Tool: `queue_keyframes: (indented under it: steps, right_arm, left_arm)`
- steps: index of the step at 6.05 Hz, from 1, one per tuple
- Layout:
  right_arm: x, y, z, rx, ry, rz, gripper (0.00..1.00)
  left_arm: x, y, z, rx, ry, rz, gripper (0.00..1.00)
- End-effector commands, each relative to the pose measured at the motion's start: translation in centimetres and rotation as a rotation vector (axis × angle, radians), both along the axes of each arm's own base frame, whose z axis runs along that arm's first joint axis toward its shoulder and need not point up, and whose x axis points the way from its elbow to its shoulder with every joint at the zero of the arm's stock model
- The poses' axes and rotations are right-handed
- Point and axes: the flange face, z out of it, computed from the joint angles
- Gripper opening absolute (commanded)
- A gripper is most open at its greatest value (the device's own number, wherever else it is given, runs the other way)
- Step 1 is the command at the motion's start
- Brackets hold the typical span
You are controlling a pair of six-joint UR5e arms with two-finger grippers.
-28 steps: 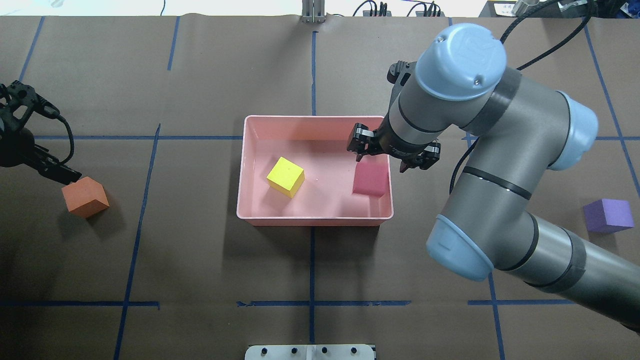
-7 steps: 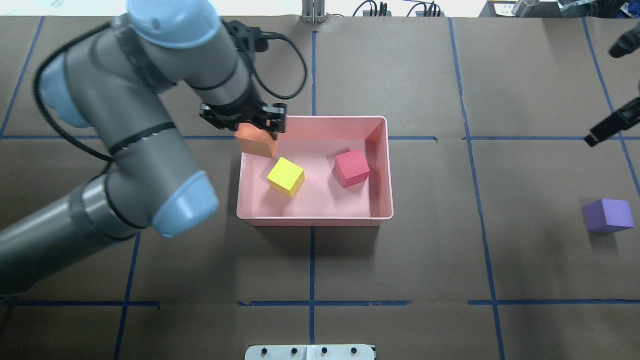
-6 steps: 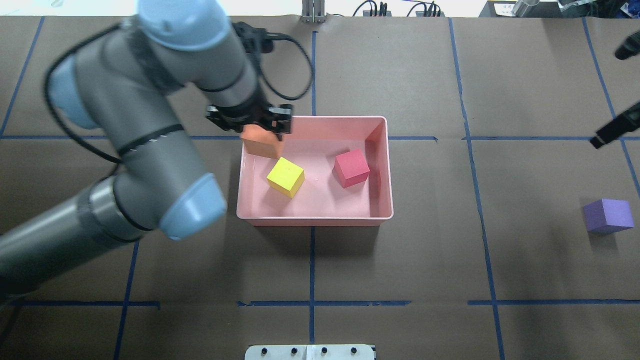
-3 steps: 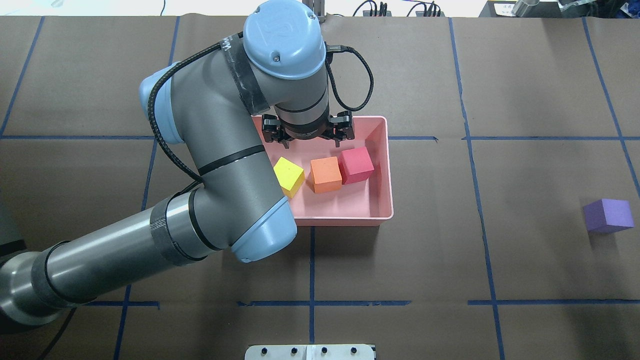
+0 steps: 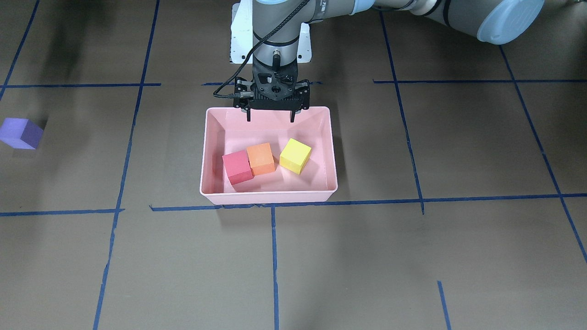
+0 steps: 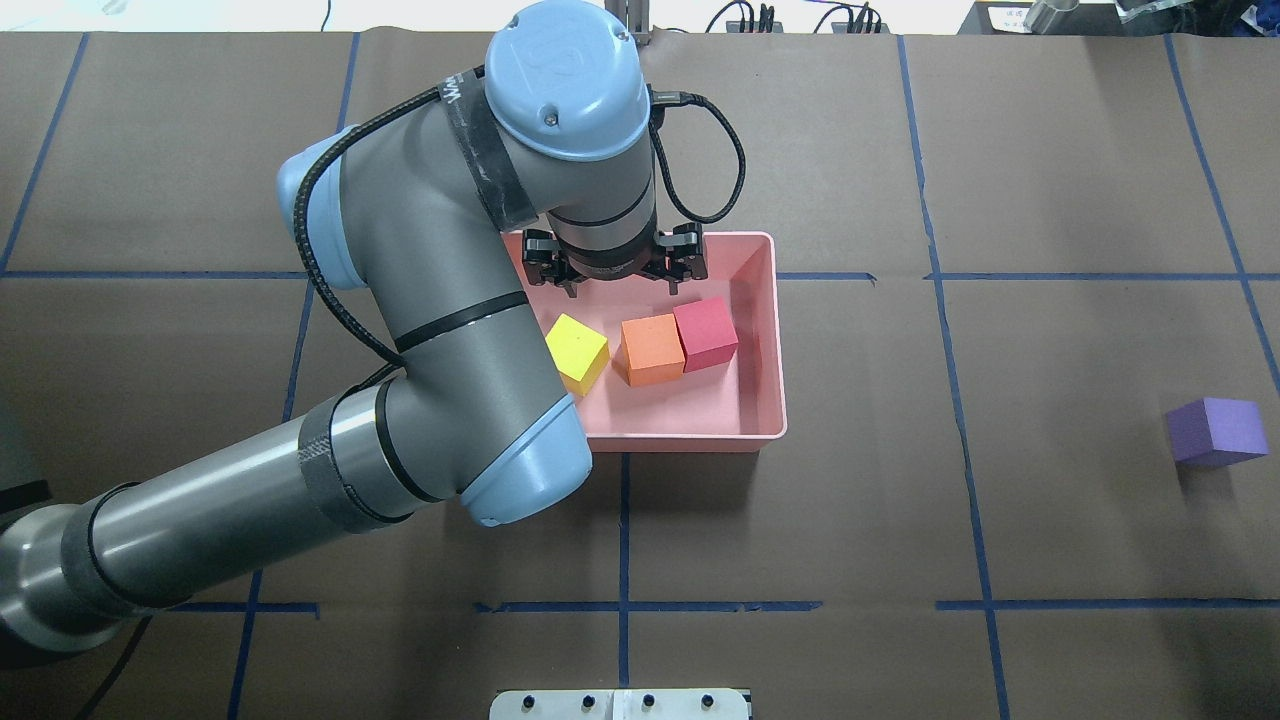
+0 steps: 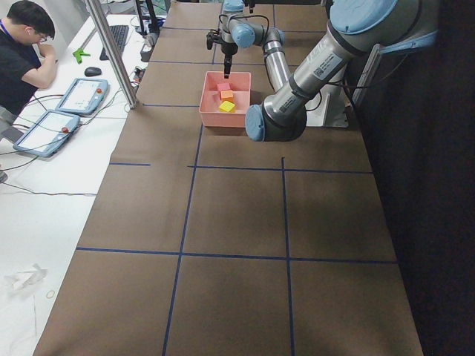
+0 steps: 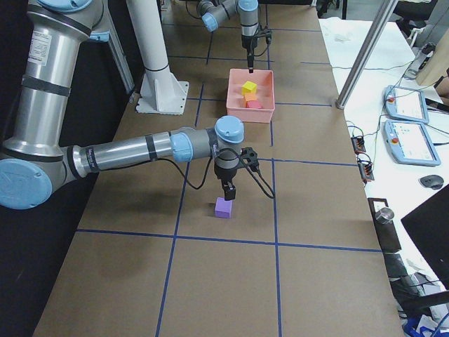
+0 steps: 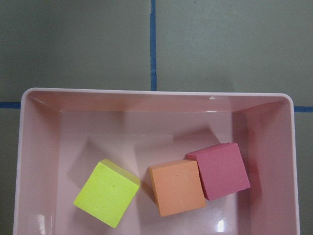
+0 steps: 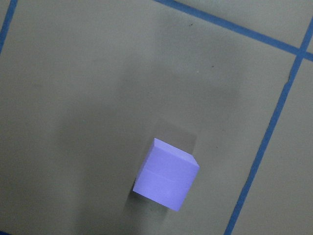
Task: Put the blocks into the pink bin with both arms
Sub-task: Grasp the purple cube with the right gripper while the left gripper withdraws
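Done with 3 of 4: red block (image 6: pixel 706 333), orange block (image 6: pixel 652 349) and yellow-green block (image 6: pixel 577 352) lying inside the pink bin (image 6: pixel 765 400), red and orange touching. Left to move: purple block (image 6: pixel 1215 431), on the table (image 6: pixel 800 520) well apart from the bin. Above the bin, left gripper (image 6: pixel 617 272) spread wide, empty. Over the purple block, right gripper (image 8: pixel 228 194); impossible to tell whether open or closed.

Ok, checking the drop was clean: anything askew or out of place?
Nothing spilled or damaged. The red block, orange block and yellow-green block lie inside the pink bin, slightly skewed, red and orange touching. Only the purple block sits outside.
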Motion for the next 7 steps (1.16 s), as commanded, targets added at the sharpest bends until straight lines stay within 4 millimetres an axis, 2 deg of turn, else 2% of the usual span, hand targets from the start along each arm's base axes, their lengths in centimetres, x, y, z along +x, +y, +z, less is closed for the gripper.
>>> queue_keyframes:
  steps: [1,2,3,4,5,7]
  right_arm:
    - [-1.4,0.9,4.3,-0.055,-0.069,0.194,0.98]
    - [-4.3,1.2,4.9,-0.072,-0.062,0.258,0.99]
    - [-6.4,1.7,6.9,-0.076,-0.045,0.266,0.99]
    - [-7.5,2.3,8.7,-0.068,-0.041,0.267,0.99]
    - [-8.2,2.6,9.6,-0.072,-0.028,0.254,0.99]
    - [-9.6,2.9,10.3,-0.065,-0.005,0.225,0.98]
  left_arm:
    - [-0.2,0.1,-0.1,0.004,0.006,0.0,1.0]
    - [-0.7,0.4,0.4,0.007,0.008,-0.001,1.0]
    - [-0.7,0.5,1.0,0.003,0.002,-0.001,1.0]
    - [-0.7,0.4,1.2,0.002,0.0,-0.001,1.0]
    - [-0.7,0.4,1.2,0.004,0.002,-0.002,1.0]
    - [-0.8,0.5,1.2,0.006,0.003,-0.003,1.0]
